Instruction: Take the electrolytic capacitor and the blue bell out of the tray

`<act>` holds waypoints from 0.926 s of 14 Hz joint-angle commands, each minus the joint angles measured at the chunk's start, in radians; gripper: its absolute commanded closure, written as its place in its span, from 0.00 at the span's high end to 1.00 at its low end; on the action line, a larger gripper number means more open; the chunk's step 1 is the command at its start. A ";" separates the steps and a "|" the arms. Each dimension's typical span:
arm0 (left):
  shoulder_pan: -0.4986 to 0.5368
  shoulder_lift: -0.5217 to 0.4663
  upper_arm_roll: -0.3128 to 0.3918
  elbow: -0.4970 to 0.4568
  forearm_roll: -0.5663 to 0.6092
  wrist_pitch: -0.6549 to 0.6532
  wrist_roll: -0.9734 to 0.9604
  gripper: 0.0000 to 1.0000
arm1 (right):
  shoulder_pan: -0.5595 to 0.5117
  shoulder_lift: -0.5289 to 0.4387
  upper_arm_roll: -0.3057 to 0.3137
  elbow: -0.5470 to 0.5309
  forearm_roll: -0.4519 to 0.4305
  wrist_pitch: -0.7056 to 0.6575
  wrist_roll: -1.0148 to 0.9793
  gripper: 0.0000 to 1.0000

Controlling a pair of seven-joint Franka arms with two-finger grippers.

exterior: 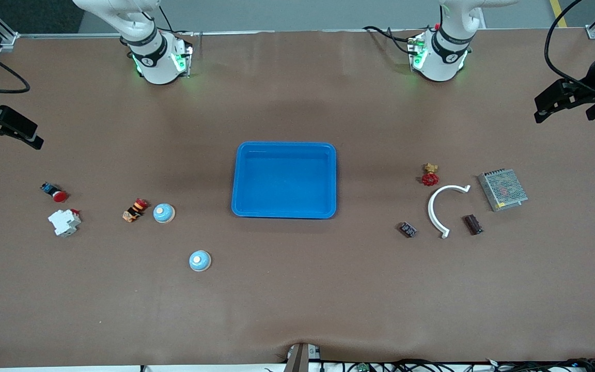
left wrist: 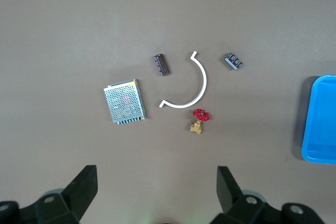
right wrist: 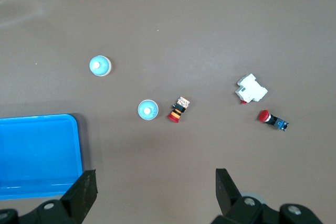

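Front view: blue tray (exterior: 283, 212) at table centre; two bells (exterior: 163, 212) (exterior: 200, 260) toward the right arm's end, beside an orange-black part (exterior: 135, 209). Capacitor (exterior: 473, 224) lies toward the left arm's end, just beside a white curved piece (exterior: 439, 206). Left gripper (left wrist: 156, 187) and right gripper (right wrist: 156, 187) wait raised, fingers spread apart.

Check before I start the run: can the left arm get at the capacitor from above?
Probably yes. The capacitor lies apart from the white curved piece; the open left gripper hangs above with nothing between.
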 commanded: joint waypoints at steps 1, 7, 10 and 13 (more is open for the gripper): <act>0.005 0.006 -0.004 0.023 -0.011 -0.014 0.006 1.00 | -0.004 -0.004 0.003 0.000 -0.007 0.007 -0.007 1.00; 0.006 0.009 -0.004 0.023 -0.016 -0.013 -0.002 1.00 | -0.002 -0.002 0.003 -0.002 -0.006 0.014 -0.007 1.00; 0.003 0.009 -0.004 0.023 -0.016 -0.014 0.000 1.00 | -0.004 -0.002 0.003 -0.003 -0.006 0.014 -0.007 1.00; 0.005 0.009 -0.004 0.023 -0.016 -0.014 0.000 1.00 | -0.004 -0.002 0.003 -0.006 -0.004 0.014 -0.007 1.00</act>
